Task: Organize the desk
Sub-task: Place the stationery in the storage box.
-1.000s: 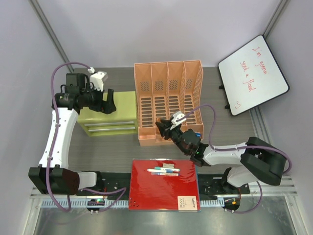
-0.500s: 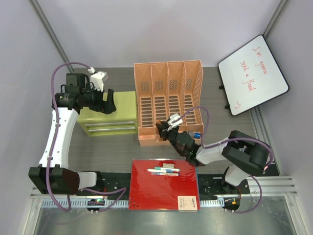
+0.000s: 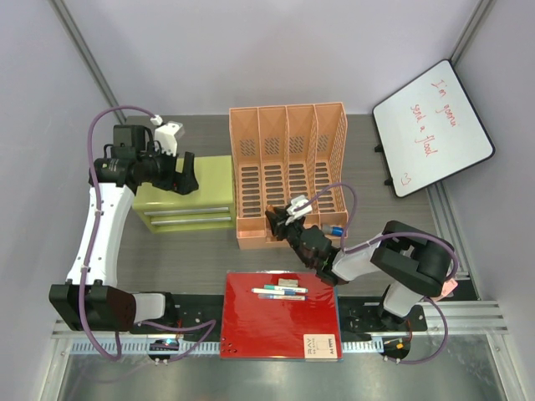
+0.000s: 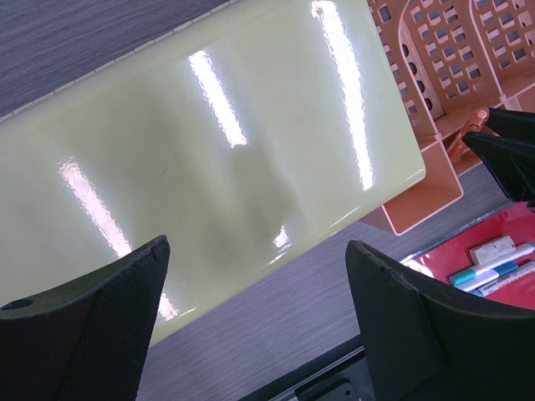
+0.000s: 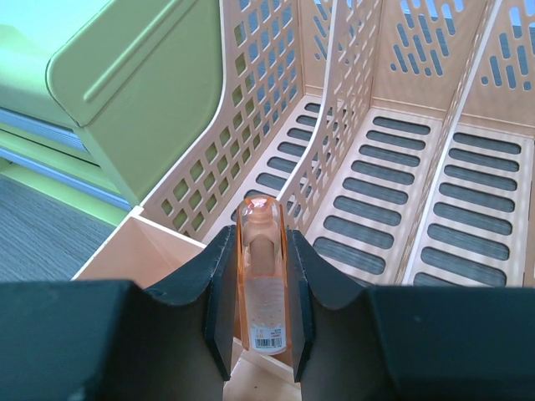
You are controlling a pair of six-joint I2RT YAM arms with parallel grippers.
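**Right and left hands at the desk, nearest items first.** Behind the right gripper (image 3: 280,219), toward the arm bases, a red folder (image 3: 280,334) lies on the desk (image 3: 192,255). On the folder are markers (image 3: 280,292) and a small pale block (image 3: 288,283). The right gripper's jaws are partly closed, clamping a slim translucent orange object (image 5: 262,284) with a barcode label. It lies lengthwise between the fingers, and what it is cannot be told. Just ahead of these fingertips stands the orange file rack (image 5: 418,125), with the held object over the front lip of its second compartment from the left. To this gripper's left sits the lime-green drawer cabinet (image 3: 184,209). The left gripper (image 4: 257,246) hangs above the cabinet's glossy top, jaws spread wide and holding nothing. The dark grey desk lies beneath both hands. Farthest off, beyond the right gripper and to its right, a whiteboard (image 3: 432,127) with red writing stands tilted.
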